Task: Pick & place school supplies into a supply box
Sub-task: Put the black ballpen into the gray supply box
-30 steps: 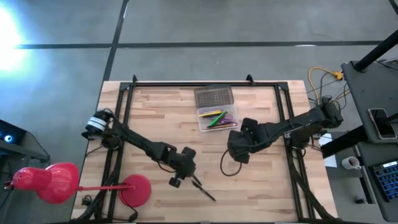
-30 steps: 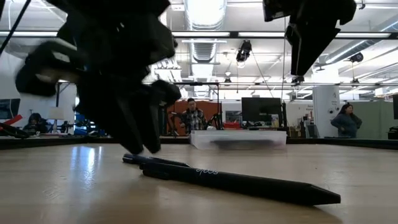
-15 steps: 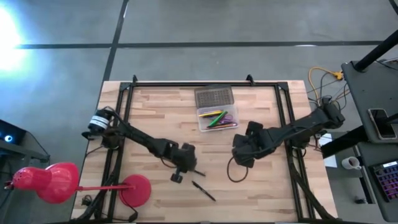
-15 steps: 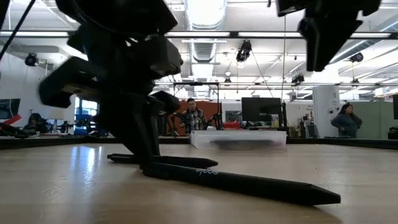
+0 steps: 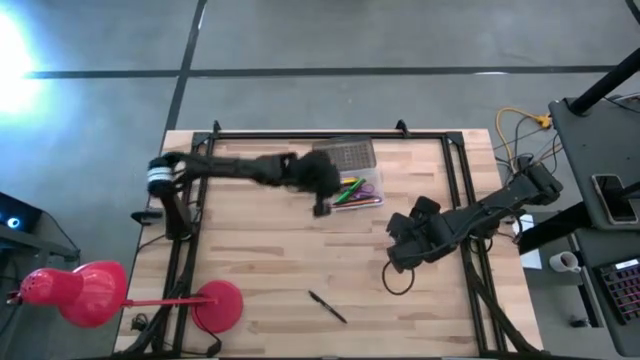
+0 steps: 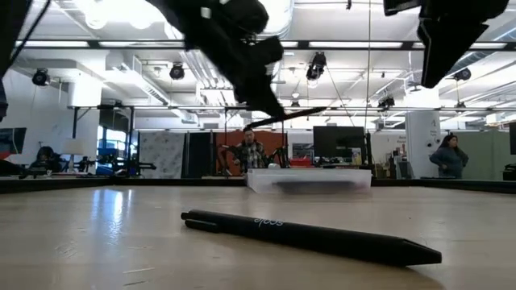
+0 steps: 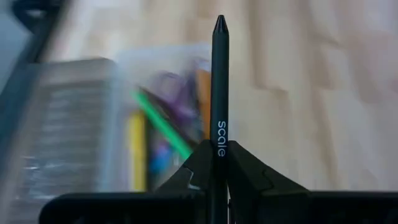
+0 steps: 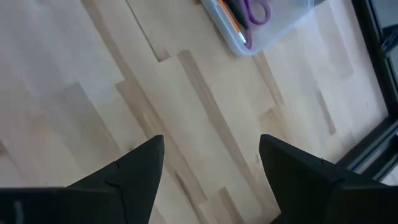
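My left gripper [image 5: 320, 200] hangs over the left side of the clear supply box [image 5: 352, 190], shut on a dark pen [image 7: 219, 93] printed "scale". The box holds green, yellow and orange pens and purple-handled scissors [image 8: 256, 10]. Its grey ribbed lid [image 5: 344, 155] lies open flat on the far side. Another dark pen [image 5: 327, 306] lies flat on the table near the near edge, large in the low view [image 6: 310, 235]. My right gripper [image 8: 211, 143] is open above bare wood to the right of the box [image 5: 400, 258]. My left gripper pinches the dark pen between its two fingers on the shaft at the printed word [image 7: 219, 148]. The pen runs on ahead past the fingertips, its pointed end [image 7: 219, 23] free. It is lifted clear and nearly level above the box [image 6: 290, 118].
A black frame rail [image 5: 330, 134] runs around the wooden table. A red lamp [image 5: 90, 292] stands at the near left corner. Bare wood lies between the box and the loose pen. People and desks show in the room beyond the table [image 6: 450, 157].
My left gripper took one of the two dark pens lying near the near edge, lifted it clear and swung it toward the far edge, over the box. The other pen stayed where it was. My right gripper drew back a little toward the right edge.
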Tool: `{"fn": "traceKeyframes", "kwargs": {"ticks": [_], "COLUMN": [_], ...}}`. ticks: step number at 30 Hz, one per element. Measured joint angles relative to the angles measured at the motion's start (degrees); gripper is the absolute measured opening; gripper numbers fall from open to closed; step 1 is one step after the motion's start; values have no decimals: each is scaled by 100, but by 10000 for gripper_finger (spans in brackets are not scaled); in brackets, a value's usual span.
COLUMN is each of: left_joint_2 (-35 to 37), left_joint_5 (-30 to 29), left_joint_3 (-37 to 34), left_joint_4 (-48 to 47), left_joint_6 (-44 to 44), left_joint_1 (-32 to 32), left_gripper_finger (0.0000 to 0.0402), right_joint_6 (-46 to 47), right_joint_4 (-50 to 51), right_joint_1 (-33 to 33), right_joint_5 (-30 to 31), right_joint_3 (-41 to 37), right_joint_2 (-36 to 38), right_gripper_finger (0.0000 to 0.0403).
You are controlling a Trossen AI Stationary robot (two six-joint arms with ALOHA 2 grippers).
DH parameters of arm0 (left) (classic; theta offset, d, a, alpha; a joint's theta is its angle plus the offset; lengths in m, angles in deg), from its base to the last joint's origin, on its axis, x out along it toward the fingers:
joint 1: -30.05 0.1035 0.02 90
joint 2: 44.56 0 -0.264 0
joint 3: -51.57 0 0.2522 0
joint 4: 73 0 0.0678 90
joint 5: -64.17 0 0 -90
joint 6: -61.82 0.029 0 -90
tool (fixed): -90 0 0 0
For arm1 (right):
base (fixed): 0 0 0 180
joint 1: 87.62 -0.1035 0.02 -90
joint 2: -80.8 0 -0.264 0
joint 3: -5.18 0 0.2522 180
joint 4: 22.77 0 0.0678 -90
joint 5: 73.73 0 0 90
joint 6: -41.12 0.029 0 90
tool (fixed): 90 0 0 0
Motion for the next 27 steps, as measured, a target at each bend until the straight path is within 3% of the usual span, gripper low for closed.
{"fn": "traceKeyframes", "kwargs": {"ticks": [3,7,10,13,17,21,24,27], "left_joint_2": [-679,-1551,-1773,-1702,-914,115,485,574], "left_joint_5": [31,167,258,351,1107,1183,1075,709], "left_joint_3": [820,1724,2198,2248,1822,801,-337,-1155], "left_joint_4": [-451,-1141,-1665,-1868,-1856,-1464,-247,1215], "left_joint_6": [160,4,-12,-11,45,484,374,-367], "left_joint_1": [316,574,603,479,57,-1122,-2030,-2615], "left_gripper_finger": [20,73,115,145,161,159,157,157], "right_joint_6": [102,373,637,893,1159,1223,1214,1177], "right_joint_4": [-12,-16,16,17,17,-2,-45,-137], "right_joint_1": [-70,-235,-440,-642,-897,-1032,-1038,-1036], "right_joint_5": [-5,-29,-55,-62,-72,-90,-143,-163], "right_joint_3": [-126,-219,-249,-310,-445,-618,-753,-880], "right_joint_2": [0,0,4,9,11,11,16,16], "right_gripper_finger": [255,254,256,255,253,255,255,253]}}
